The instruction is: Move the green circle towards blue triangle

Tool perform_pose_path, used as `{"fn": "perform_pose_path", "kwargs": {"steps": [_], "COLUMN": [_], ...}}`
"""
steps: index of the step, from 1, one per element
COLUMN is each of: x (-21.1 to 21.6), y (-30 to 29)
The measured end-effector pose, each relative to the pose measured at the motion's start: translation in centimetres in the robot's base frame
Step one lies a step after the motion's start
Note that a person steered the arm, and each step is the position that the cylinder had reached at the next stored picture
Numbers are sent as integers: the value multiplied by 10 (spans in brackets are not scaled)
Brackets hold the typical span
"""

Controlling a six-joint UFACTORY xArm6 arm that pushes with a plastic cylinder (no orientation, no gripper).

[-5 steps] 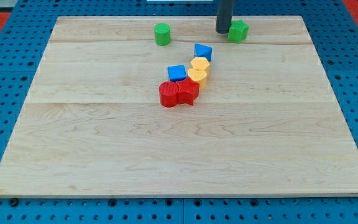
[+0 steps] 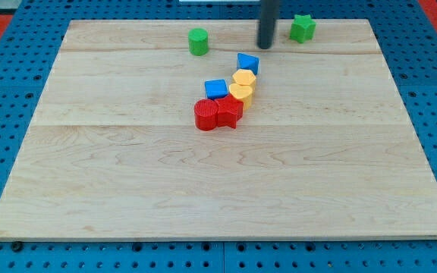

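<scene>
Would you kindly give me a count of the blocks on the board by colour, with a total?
Green: 2, the green circle and a green star-like block
Blue: 2, the blue triangle and a blue cube
Yellow: 2, one above the other
Red: 2, a round one and its neighbour
Total: 8

green circle | blue triangle | yellow heart | red blocks | pale wood board

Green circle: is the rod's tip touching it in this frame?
No. My tip stands apart from the green circle, well off to the view's right of it with bare board between.
</scene>
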State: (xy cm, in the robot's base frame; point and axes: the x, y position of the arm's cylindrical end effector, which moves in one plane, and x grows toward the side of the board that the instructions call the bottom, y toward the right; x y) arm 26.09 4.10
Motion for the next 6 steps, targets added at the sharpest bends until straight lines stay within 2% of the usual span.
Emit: {"fn": "perform_pose_path", "kwargs": {"steps": [1, 2, 3, 4, 5, 6], "x": [1, 28, 39, 11, -30, -29], "y": [-71, -72, -132, -197, -168, -119]}}
